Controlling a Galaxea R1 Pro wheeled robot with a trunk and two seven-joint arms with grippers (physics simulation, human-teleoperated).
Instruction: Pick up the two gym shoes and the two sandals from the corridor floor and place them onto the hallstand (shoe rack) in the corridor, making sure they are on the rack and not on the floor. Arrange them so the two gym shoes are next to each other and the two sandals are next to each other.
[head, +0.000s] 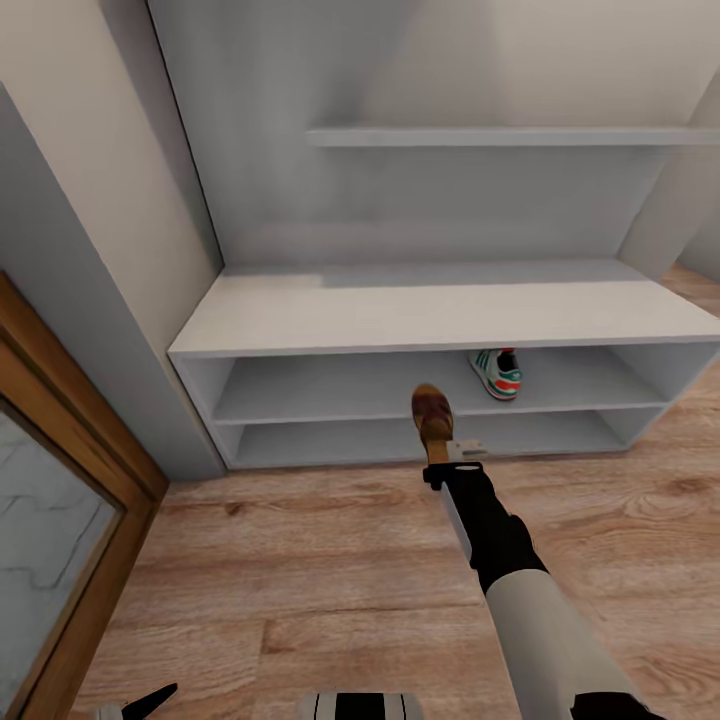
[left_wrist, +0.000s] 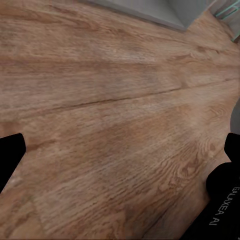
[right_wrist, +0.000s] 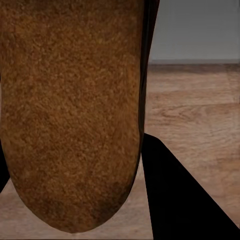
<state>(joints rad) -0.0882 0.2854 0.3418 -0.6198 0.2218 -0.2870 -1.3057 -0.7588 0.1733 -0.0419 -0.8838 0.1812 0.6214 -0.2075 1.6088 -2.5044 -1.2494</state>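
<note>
Carrying one sandal (head: 432, 413) toward the hallstand (head: 440, 315), right arm extended.

Left to right: the left gripper (left_wrist: 120, 165) hangs low over the bare corridor floor (head: 300, 570); fingers wide apart, nothing between them. The right gripper (head: 452, 452) is clamped on the sandal's heel end, toe pointing at the hallstand, in front of its two open shelf rows near mid-width; the right wrist view shows the brown sole close up. Whether it has crossed the shelf front edge: cannot tell. One gym shoe (head: 497, 372) sits on the upper shelf row, right of centre, under the bench top. Step in hand, as judged: placing a sandal. The next move calls for pushing it fully onto a shelf, clear of the gym shoe, leaving room beside it for its mate.
</note>
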